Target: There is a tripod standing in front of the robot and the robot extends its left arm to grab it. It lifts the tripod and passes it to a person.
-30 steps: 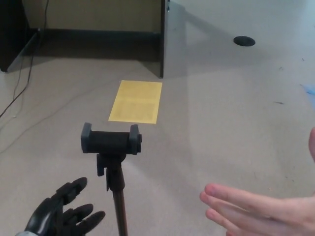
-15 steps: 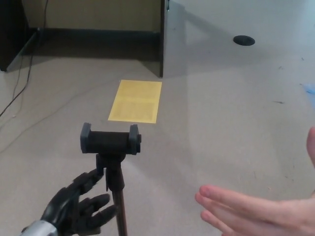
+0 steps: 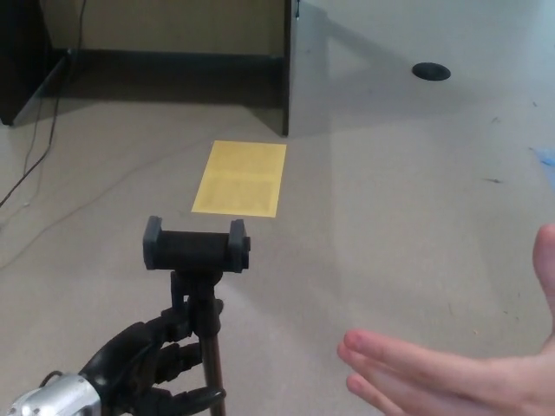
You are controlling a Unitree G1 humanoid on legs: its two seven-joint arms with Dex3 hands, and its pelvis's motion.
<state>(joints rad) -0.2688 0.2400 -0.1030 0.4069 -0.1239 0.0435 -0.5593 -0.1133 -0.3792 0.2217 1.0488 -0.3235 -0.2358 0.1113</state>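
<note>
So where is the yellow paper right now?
In the head view the yellow paper lies flat on the floor, left of the middle, beyond the tripod and just in front of the dark wooden panel.

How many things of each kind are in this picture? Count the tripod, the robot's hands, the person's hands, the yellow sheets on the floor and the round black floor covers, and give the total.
Tripod: 1
Robot hand, the left hand: 1
Person's hand: 1
Yellow sheet: 1
Round black floor cover: 1
Total: 5
</note>
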